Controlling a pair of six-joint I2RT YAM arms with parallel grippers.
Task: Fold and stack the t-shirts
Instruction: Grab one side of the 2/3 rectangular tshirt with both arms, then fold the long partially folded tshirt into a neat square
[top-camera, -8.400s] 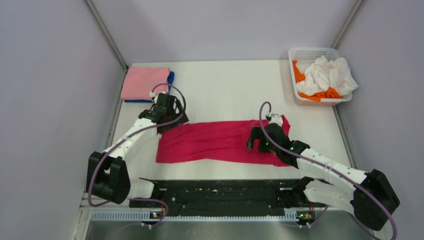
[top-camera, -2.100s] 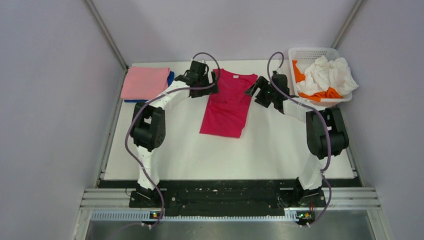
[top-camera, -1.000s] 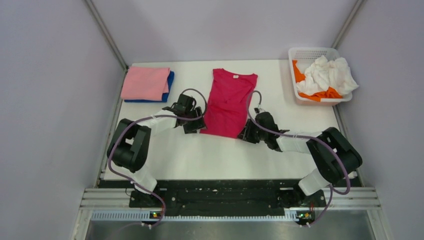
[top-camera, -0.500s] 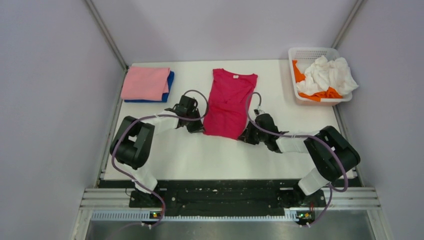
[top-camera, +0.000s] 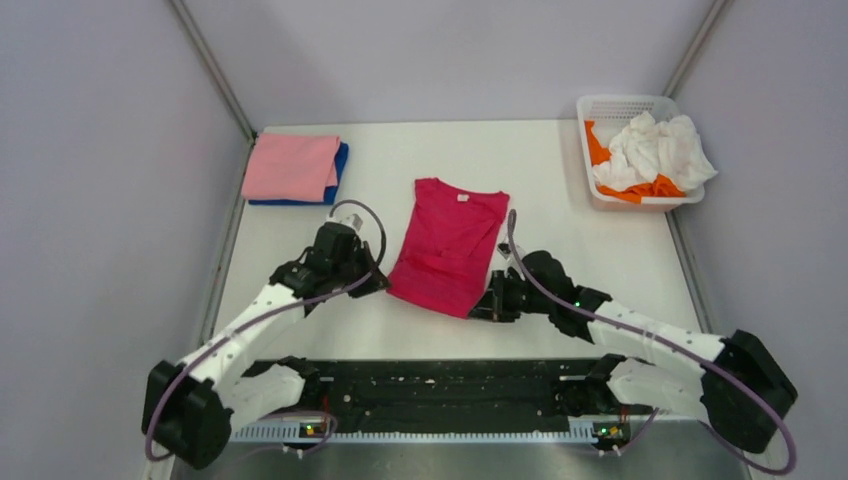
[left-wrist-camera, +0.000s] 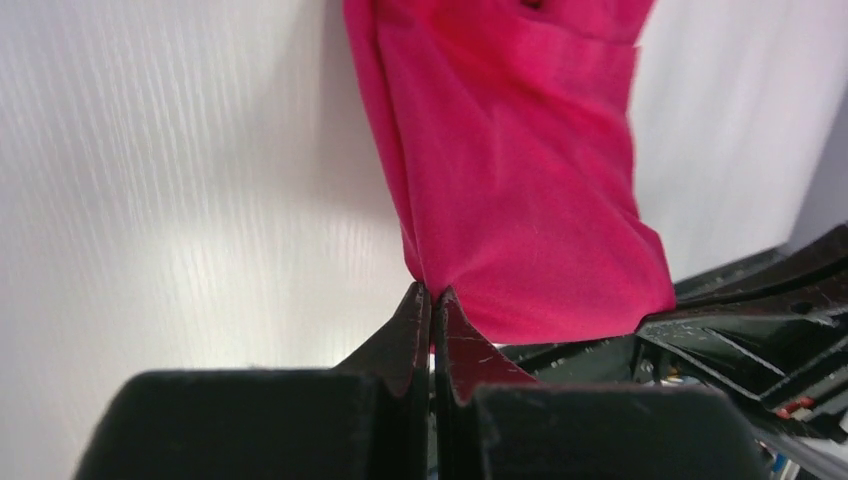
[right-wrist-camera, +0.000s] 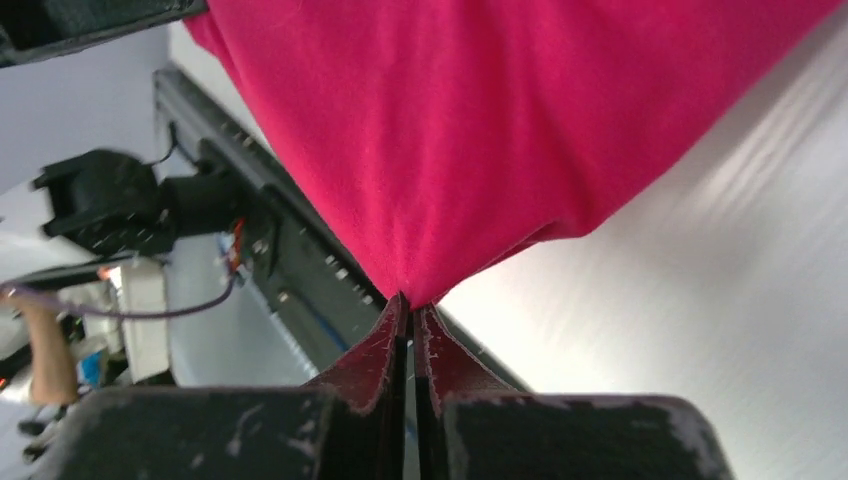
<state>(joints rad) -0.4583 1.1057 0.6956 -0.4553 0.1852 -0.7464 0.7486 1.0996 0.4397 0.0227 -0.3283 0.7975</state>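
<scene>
A crimson-red t-shirt (top-camera: 447, 243), folded into a rectangle, lies mid-table with its collar and white neck label at the far end. My left gripper (top-camera: 382, 283) is shut on its near left hem corner (left-wrist-camera: 425, 275). My right gripper (top-camera: 478, 311) is shut on the near right hem corner (right-wrist-camera: 415, 290). The hem end is lifted a little off the table. A folded light pink t-shirt (top-camera: 290, 166) rests on a blue t-shirt (top-camera: 340, 160) at the far left. White t-shirts (top-camera: 655, 148) and orange t-shirts (top-camera: 598, 148) are crumpled in the basket.
The white mesh basket (top-camera: 596, 105) stands at the far right corner. Grey walls close in the left, right and back of the table. The black base rail (top-camera: 440, 385) runs along the near edge, on the near side of both grippers.
Both grippers closed on the hem corners and pulled toward the near edge. The red shirt slid with them, away from the back wall.
</scene>
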